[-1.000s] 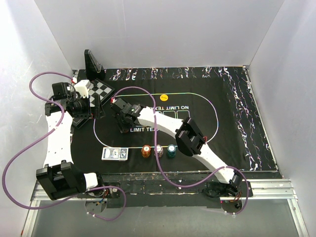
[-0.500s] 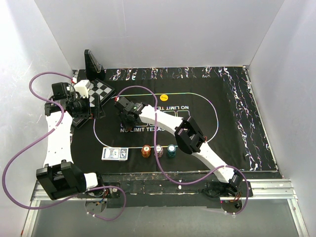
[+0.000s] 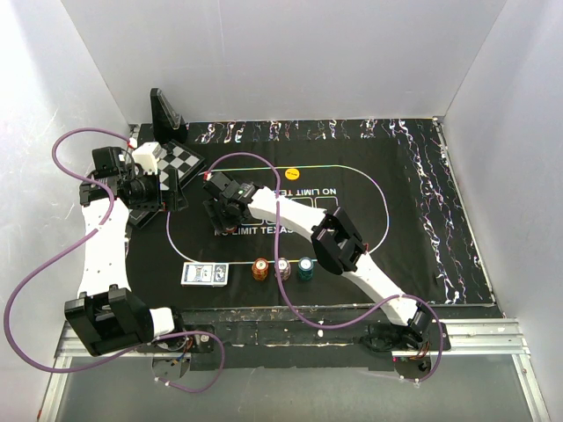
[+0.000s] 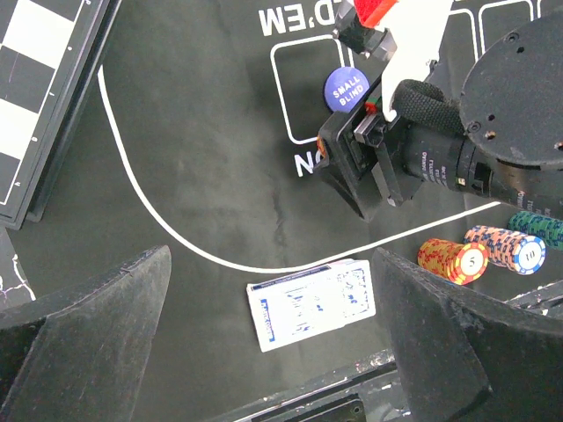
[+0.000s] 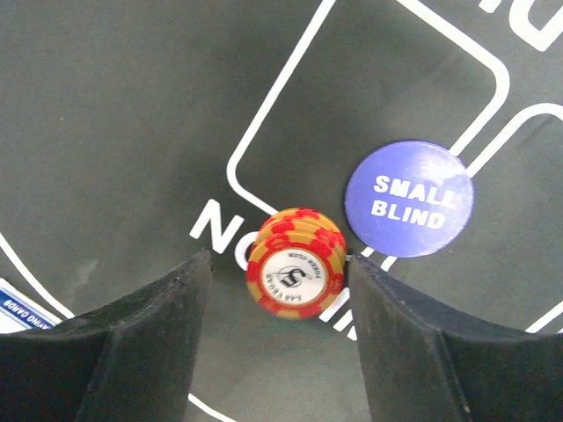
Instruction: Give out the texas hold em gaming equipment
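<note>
While the right gripper point(image 5: 277, 262) stood open around an orange chip stack point(image 5: 295, 264) on the mat point(image 5: 132, 105), a gap showed at the stack's nine o'clock. A blue disc point(image 5: 409, 199) lay at its two o'clock. The left gripper point(image 4: 273, 255) gaped empty high over the mat's left side, beyond the cards point(image 4: 310, 302) at the mat's seven o'clock.
</note>
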`<move>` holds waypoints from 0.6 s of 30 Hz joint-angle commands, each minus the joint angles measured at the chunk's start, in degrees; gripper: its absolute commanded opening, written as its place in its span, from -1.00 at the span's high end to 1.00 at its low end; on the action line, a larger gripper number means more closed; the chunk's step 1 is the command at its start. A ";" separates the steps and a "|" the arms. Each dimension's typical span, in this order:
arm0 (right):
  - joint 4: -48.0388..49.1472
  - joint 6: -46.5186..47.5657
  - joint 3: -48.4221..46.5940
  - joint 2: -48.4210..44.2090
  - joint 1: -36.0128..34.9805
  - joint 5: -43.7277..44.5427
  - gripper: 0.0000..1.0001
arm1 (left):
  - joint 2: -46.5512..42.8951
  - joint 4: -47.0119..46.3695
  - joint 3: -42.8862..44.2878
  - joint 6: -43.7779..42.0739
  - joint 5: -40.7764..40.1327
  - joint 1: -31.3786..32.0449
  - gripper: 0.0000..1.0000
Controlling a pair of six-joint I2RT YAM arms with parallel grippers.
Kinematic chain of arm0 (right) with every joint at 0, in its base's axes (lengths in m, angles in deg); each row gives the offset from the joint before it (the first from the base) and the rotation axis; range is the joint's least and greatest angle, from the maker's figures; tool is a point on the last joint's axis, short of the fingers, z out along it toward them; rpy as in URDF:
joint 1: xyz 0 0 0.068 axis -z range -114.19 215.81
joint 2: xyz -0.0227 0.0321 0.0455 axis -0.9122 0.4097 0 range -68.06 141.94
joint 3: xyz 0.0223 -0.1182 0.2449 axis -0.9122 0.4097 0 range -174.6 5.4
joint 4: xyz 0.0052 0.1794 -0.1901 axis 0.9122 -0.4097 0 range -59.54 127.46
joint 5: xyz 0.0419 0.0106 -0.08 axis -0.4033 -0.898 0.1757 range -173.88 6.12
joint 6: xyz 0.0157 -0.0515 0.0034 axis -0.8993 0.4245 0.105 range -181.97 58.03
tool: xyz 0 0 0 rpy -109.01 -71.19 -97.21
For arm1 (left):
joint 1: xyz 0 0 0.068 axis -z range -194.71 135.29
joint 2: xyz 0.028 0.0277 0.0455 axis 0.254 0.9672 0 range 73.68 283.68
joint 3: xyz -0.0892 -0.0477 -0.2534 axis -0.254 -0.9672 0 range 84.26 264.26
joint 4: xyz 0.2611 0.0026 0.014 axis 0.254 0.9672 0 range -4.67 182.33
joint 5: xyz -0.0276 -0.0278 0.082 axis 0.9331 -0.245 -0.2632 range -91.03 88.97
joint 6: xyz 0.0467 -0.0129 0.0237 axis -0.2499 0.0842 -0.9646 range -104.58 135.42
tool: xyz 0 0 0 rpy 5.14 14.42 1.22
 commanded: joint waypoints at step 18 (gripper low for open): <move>0.31 1.36 21.44 -27.58 -1.26 0.65 -0.70 | -1.96 1.97 1.51 -0.41 -0.02 -0.70 -0.99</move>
